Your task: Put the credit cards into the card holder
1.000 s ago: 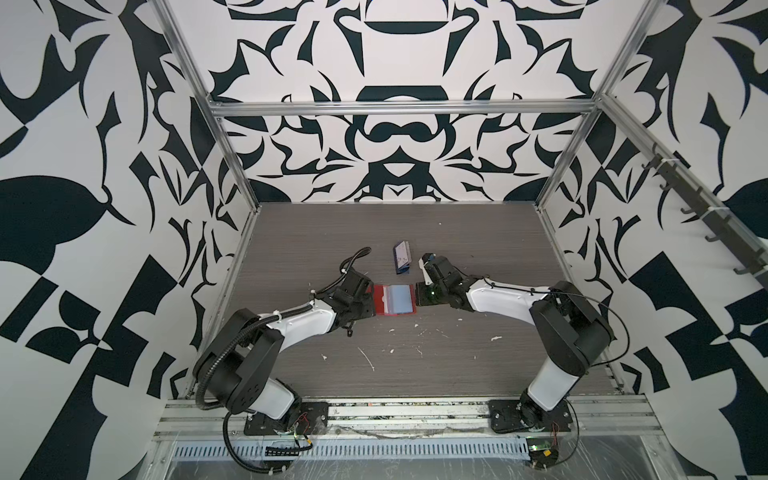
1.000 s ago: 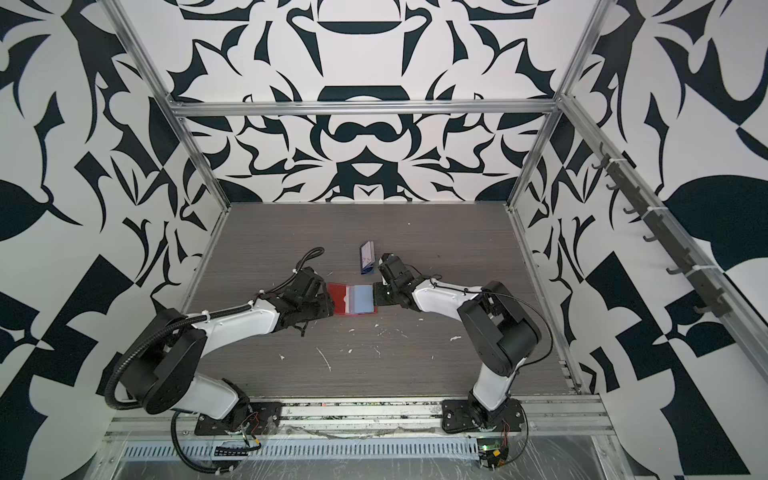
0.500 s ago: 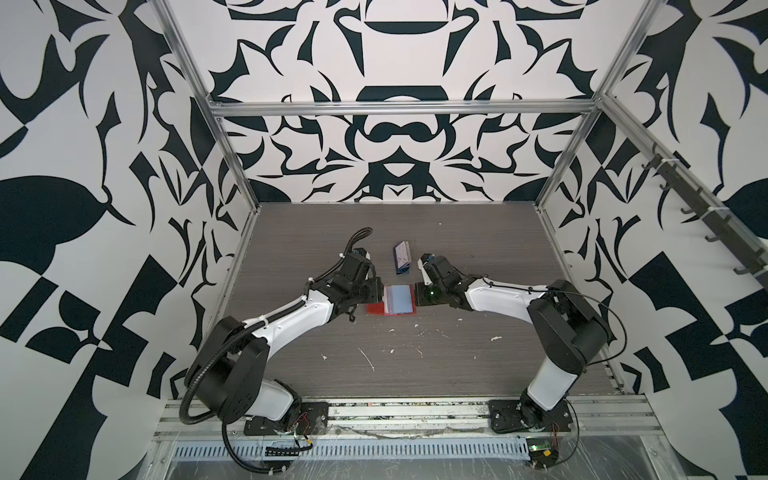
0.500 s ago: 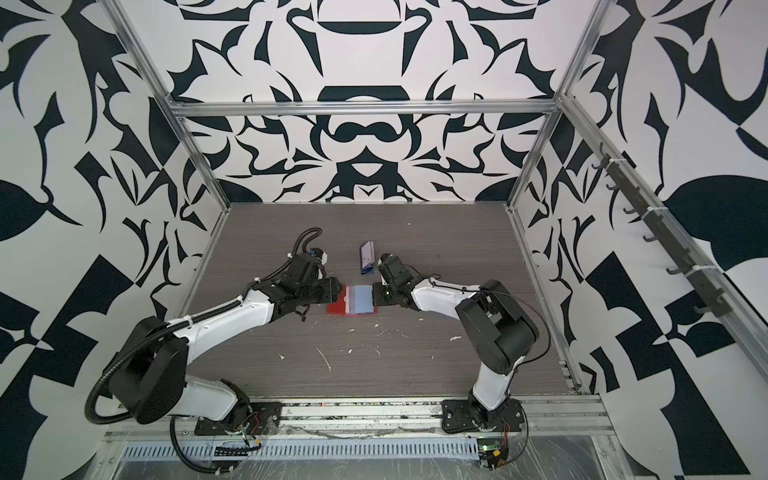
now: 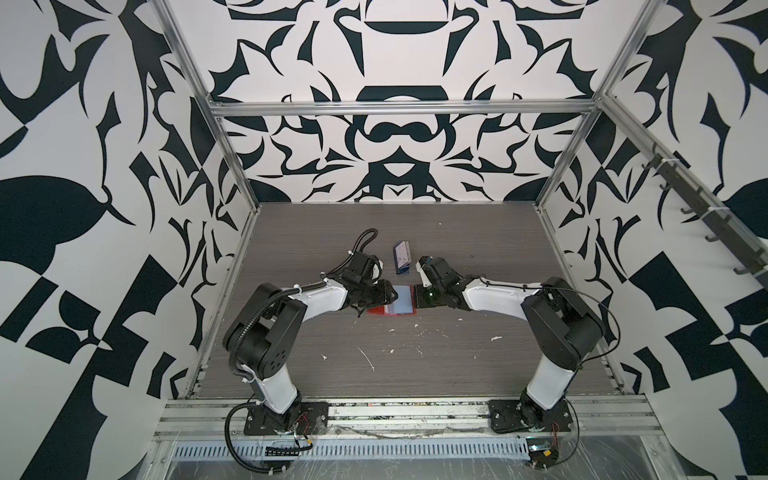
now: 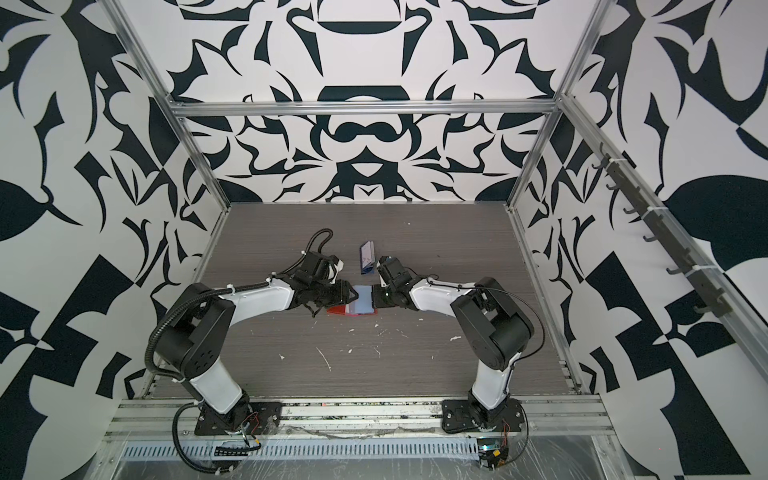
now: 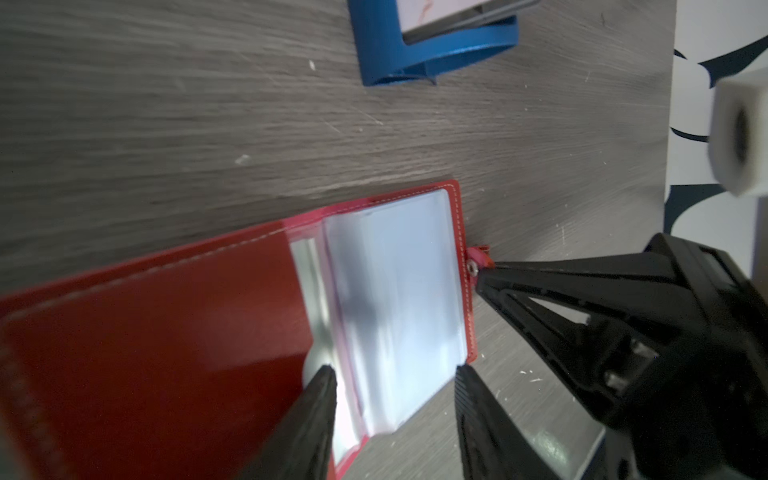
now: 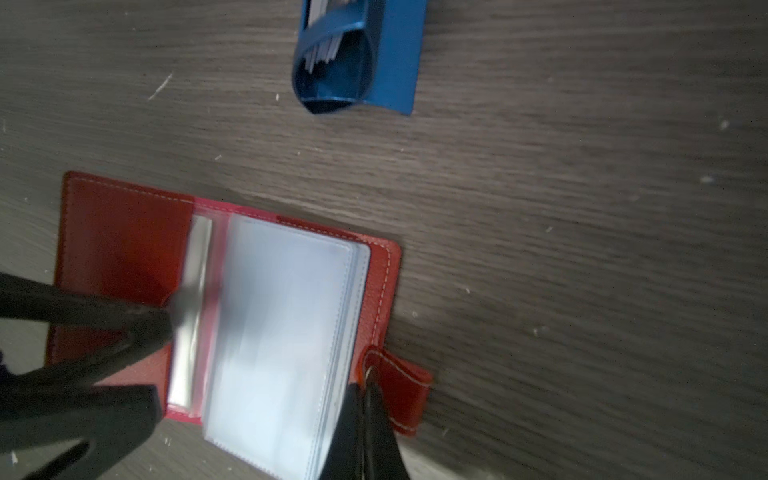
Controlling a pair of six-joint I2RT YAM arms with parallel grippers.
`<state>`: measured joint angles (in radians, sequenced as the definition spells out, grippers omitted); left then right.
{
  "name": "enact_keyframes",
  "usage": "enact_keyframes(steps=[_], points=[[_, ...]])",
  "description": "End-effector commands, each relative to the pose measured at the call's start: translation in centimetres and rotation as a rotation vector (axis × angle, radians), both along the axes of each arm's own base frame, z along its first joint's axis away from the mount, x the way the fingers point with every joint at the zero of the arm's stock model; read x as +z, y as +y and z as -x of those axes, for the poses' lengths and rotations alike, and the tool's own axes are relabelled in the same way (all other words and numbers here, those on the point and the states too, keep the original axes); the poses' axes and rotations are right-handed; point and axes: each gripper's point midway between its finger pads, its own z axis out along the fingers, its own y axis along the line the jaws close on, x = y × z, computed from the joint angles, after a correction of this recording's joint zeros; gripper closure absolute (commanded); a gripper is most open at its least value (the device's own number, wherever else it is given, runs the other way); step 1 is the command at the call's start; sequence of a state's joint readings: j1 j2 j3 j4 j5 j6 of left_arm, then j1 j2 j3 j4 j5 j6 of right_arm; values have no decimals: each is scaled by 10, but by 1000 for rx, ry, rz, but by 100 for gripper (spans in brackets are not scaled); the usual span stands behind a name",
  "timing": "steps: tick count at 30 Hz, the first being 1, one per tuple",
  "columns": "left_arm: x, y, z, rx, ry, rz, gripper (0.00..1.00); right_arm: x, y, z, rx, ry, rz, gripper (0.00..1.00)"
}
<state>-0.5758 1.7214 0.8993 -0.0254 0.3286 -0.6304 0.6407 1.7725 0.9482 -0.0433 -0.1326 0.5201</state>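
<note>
The red card holder (image 5: 376,310) (image 6: 337,309) lies open on the table, its clear sleeve pages (image 7: 395,291) (image 8: 282,324) facing up. My left gripper (image 5: 391,295) (image 7: 395,370) is open just above it. One finger (image 7: 320,399) is over the red cover by the spine, its mate beyond the pages' edge. My right gripper (image 5: 415,297) (image 8: 365,386) is shut, its tip against the base of the snap tab (image 8: 405,395). The credit cards (image 7: 436,12) (image 8: 324,54) stand in the blue rack; only pale edges show.
The blue rack (image 5: 402,257) (image 6: 367,258) lies on the table just behind the card holder, between the two wrists. White scraps (image 5: 368,357) are scattered on the grey wood table toward the front. Patterned walls close the left, right and back.
My left gripper has moved right, from beside the holder's left cover to over the sleeve pages, and its jaws have narrowed. The right gripper has stayed at the tab.
</note>
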Motion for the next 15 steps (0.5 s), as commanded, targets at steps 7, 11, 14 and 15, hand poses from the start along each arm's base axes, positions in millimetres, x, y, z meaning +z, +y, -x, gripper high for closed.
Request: enact_keyframes(steps=[7,11,14,15], points=[[-2,-15,-4,-27,42,57,56,5,9,-6,13,-3,-27,100],[-4,-16,-5,-31,49,61,59,3,9,-6,14,1,-25,100],[-7,-16,-5,-28,53,57,59,1,9,-5,16,6,-27,100],[-7,-17,-5,-29,56,57,60,1,9,-5,15,7,-27,100]])
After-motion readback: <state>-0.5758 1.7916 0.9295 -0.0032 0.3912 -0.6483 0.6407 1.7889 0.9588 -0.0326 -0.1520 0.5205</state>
